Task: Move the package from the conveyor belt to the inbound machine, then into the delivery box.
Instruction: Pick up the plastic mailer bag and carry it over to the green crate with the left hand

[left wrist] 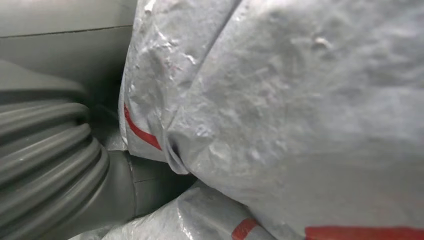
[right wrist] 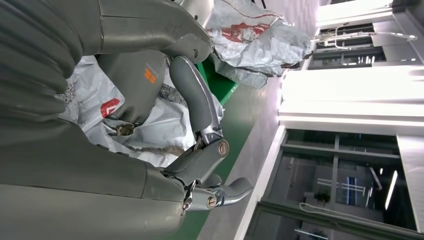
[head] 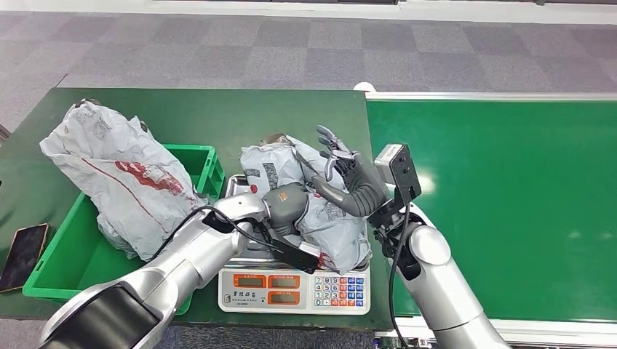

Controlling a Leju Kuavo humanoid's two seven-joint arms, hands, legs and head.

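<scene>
Head view, phone: a dark phone (head: 23, 255) lies on the table's near left edge.
Delivery box: green bin (head: 206, 164) holding a crumpled grey bag (head: 120, 174).
Left hand (head: 285, 204): pressed against the package; finger state cannot be told.
Package (head: 331, 218): grey bag on the scale (head: 295, 289).
Right hand (head: 348, 182): fingers spread above the package, holding nothing.
Conveyor belt (head: 509, 196): green, at right.

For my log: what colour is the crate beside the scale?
Green crate, clearest in the head view.
</scene>
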